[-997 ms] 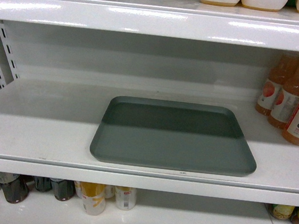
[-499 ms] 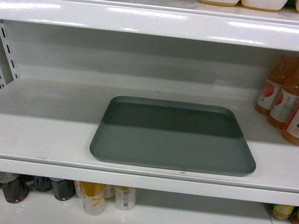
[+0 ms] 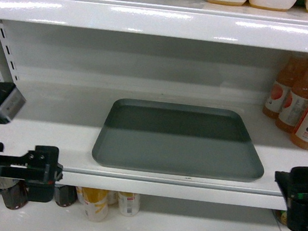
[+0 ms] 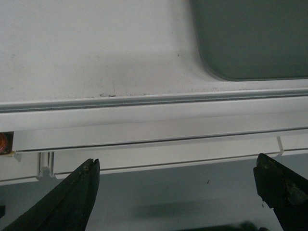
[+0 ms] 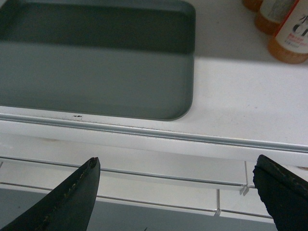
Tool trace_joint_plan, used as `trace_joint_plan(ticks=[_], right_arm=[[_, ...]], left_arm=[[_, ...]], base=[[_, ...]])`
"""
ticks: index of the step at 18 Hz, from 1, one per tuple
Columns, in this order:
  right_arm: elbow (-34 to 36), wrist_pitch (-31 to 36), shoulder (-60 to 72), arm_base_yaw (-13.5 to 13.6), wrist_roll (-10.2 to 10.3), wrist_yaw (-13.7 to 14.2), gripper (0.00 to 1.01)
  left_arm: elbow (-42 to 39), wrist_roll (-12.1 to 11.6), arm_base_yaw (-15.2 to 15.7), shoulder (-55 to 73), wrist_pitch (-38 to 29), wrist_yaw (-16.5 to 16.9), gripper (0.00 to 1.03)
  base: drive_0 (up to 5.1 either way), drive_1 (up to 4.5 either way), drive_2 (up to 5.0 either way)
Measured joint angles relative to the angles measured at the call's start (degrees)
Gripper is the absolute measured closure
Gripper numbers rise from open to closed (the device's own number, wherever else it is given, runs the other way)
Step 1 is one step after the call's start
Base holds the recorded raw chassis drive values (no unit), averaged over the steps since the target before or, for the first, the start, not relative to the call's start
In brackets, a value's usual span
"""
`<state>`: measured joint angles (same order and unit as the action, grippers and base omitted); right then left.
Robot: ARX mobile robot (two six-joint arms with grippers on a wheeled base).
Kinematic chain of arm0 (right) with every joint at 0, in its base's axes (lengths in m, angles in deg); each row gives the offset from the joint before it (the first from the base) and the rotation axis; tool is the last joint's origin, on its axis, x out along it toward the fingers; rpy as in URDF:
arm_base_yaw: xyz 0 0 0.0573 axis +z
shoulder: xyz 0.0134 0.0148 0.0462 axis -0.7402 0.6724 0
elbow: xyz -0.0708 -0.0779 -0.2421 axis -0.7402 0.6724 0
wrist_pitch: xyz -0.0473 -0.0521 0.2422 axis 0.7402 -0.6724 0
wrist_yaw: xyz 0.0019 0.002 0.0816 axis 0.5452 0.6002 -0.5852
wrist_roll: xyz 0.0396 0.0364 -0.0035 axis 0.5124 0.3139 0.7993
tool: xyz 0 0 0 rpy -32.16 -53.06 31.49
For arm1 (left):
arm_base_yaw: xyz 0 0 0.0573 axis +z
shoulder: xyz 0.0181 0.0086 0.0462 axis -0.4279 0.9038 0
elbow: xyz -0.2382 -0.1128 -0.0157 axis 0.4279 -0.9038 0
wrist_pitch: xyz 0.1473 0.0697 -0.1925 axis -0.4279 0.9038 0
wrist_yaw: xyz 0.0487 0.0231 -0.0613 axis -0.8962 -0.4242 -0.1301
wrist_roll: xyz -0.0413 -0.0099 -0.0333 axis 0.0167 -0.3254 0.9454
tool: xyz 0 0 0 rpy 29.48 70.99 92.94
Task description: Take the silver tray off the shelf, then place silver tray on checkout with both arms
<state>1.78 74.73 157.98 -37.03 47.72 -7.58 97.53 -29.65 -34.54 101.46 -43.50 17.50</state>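
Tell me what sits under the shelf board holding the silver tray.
Below the shelf carrying the silver tray, a lower board holds dark bottles, yellow-labelled bottles and a white one. The board's front edge hides their tops and anything farther back.

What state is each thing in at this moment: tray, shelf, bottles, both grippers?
silver tray: flat on the shelf, empty, untouched.
shelf: carries the tray and the bottles.
orange drink bottles: upright, right of the tray, apart from it.
left gripper: open, empty, before the shelf's front edge.
right gripper: open, empty, before the shelf's front edge.
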Motion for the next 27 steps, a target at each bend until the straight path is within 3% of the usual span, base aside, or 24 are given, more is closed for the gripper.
trace_joint_plan(ticks=[3, 4, 6, 11, 14, 23, 25, 27], right_arm=[[-7.4, -1.1, 9.6, -1.1, 2.5, -0.6, 0.03], [-16.3, -4.1, 16.8, -2.0, 4.4, -0.3, 0.03], [-21.3, -5.7, 20.4, -2.6, 5.4, -0.2, 0.03], [-34.8, -12.3, 30.6, -2.9, 6.2, 0.0, 0.03], [-43.9, -18.0, 36.3, -2.9, 6.4, 2.0, 0.03], [-56.8, -28.5, 43.5, -2.9, 8.3, 2.4, 0.03], [-58.1, -31.1, 44.5, -2.9, 8.5, 2.6, 0.16], [-58.2, -33.2, 45.1, -2.9, 8.5, 2.2, 0.36]], left_arm=[[8.0, 0.2, -1.2, 8.3, 2.4, -1.1, 0.05], [16.9, 1.8, -1.8, 15.9, 5.7, -1.4, 0.05], [21.2, 2.8, -2.4, 19.3, 7.1, -2.0, 0.05], [32.3, 3.7, -3.8, 25.4, 11.9, -3.4, 0.05], [38.1, 4.5, -3.9, 28.8, 16.3, -4.0, 0.05], [45.6, 7.7, -3.3, 32.9, 24.8, -3.4, 0.05], [46.4, 7.7, -3.4, 33.1, 26.3, -3.0, 0.05], [47.1, 7.7, -3.3, 33.5, 27.8, -3.0, 0.24]], base=[[0.0, 0.00, 0.0], [0.0, 0.00, 0.0], [0.0, 0.00, 0.0], [0.0, 0.00, 0.0], [0.0, 0.00, 0.0], [0.0, 0.00, 0.0], [0.0, 0.00, 0.0], [0.0, 0.00, 0.0]])
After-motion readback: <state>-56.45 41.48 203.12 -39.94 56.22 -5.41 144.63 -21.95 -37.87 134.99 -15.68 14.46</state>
